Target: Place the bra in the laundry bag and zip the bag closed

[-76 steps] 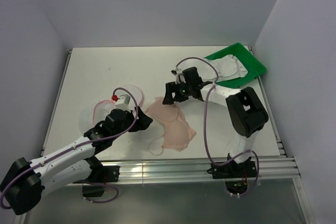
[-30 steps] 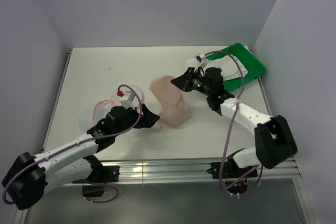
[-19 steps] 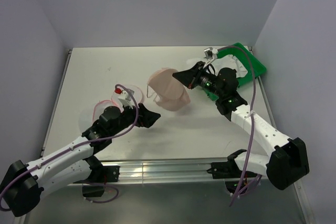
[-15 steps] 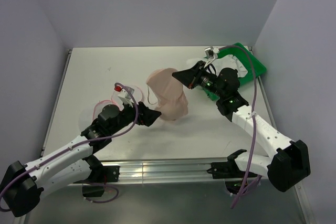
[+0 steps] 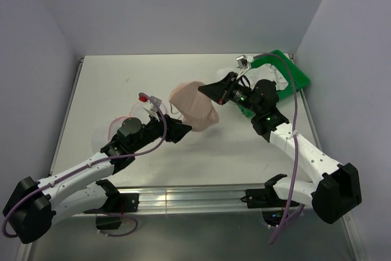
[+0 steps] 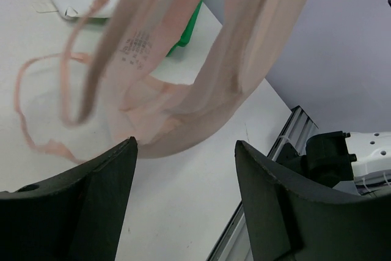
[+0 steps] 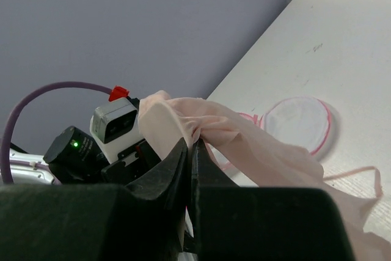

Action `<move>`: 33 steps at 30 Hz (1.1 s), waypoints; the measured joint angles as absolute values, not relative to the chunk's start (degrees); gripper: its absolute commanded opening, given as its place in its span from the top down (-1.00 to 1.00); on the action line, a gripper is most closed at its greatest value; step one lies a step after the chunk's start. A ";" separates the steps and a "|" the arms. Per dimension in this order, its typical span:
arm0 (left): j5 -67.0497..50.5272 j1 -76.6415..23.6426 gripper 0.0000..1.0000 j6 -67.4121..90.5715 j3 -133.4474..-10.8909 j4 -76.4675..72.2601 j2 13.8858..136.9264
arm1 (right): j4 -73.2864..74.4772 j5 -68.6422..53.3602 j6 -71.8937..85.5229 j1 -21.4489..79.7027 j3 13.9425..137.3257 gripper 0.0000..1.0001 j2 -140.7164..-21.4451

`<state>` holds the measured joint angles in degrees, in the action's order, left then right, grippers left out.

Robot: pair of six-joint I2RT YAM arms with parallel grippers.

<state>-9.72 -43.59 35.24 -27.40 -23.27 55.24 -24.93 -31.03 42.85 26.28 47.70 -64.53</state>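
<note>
White bench [image 5: 110,84]: bra [image 5: 195,105] held aloft.
Right gripper [image 5: 206,88] jaws clamped on bra; left gripper [image 5: 185,129] jaws apart at its 7 o'clock.

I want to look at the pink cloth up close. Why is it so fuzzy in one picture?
Left wrist view: the bra hangs right by the lens, so it smears soft. Right wrist view: the dark right gripper up close is blurry, and the laundry bag beyond looks clearer. Top view: sharp, evenly lit, only faint shadows.
</note>
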 measured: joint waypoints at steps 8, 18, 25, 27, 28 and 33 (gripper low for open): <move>-11.07 -43.59 -0.30 35.22 -28.45 -26.41 56.93 | -25.67 -32.27 43.83 26.30 47.70 1.00 -65.17; -12.08 -43.70 1.00 36.01 -28.64 -28.32 56.95 | -26.35 -32.47 43.83 26.39 47.70 1.00 -65.17; -10.15 -43.70 1.00 37.39 -28.64 -28.18 56.23 | -28.71 -34.13 39.99 26.39 45.82 0.97 -62.37; -9.32 -43.70 1.00 38.00 -28.64 -28.03 55.57 | -30.68 -35.46 38.48 26.39 43.94 0.92 -60.10; -8.99 -43.70 1.00 38.26 -28.64 -27.97 55.27 | -31.38 -36.16 37.91 26.39 43.29 0.87 -59.09; -7.09 -43.70 1.00 38.94 -29.15 -26.30 54.08 | -34.74 -40.93 34.39 26.39 39.59 0.78 -53.63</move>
